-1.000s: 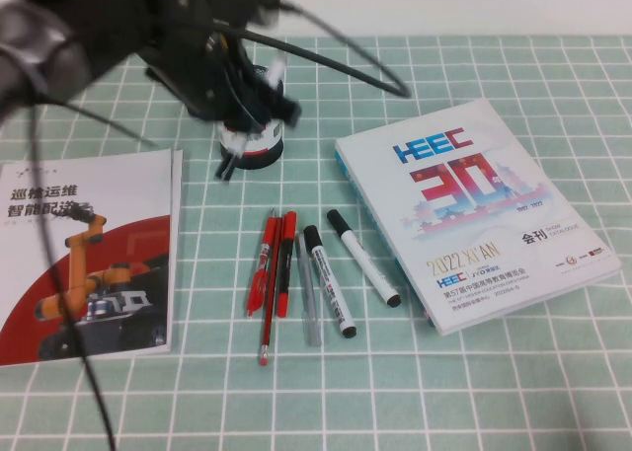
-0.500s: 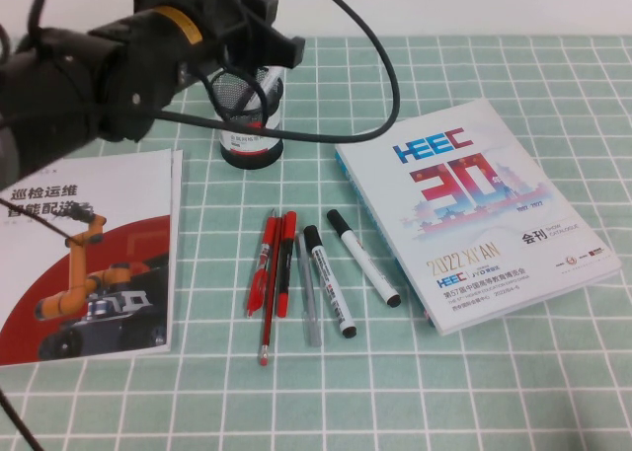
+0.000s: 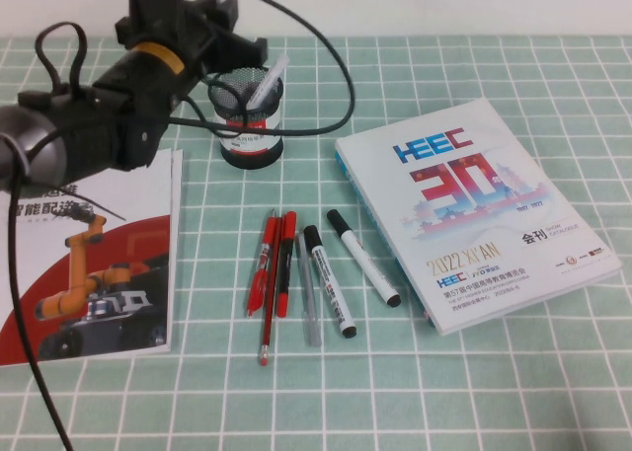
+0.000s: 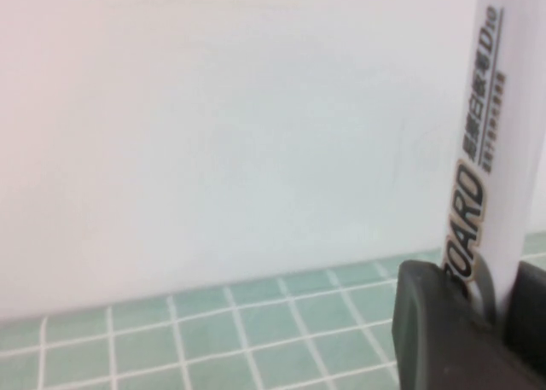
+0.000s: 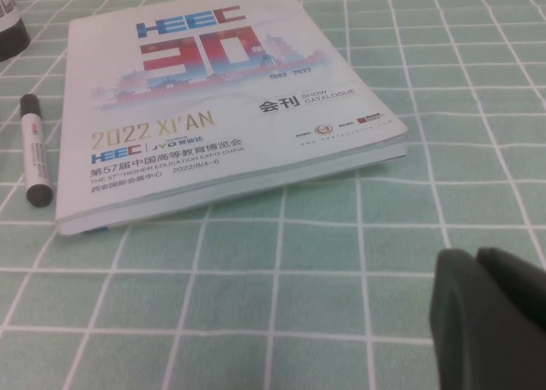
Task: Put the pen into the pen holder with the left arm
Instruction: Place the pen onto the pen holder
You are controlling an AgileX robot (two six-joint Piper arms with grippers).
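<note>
High view, left to right: red-and-white brochure with a printed orange robot arm [image 3: 89, 263] lies flat at the left edge of the green checked table mat [image 3: 494, 392]. Above it, the black left arm [image 3: 109, 125] with looping cables reaches toward the back of the mat, and the left gripper [image 3: 247, 51] hangs just over the rim of the small round black wire-mesh pen holder [image 3: 247, 125], which stands upright with its white, red-banded label facing the camera. Slim white-barrelled pen [image 3: 269, 79] sits inside the holder, lower end down in the mesh, upper end leaning out over the right rim. Left wrist view shows another white barrel [image 4: 490, 134] with dark print close up against the gripper's black body; it is pinched between the fingers. In front of the holder lies a row of red pens [image 3: 272, 268], then a thicker labelled white marker [image 3: 328, 278], then a slimmer black-capped white marker [image 3: 363, 258], each apart from the next. Further right, a white catalogue with blue and red lettering [image 3: 474, 214] lies flat and angled. Right wrist view: right gripper [image 5: 476, 258] low over the mat near the catalogue's corner [image 5: 230, 91], fingers pressed together, nothing between them.
</note>
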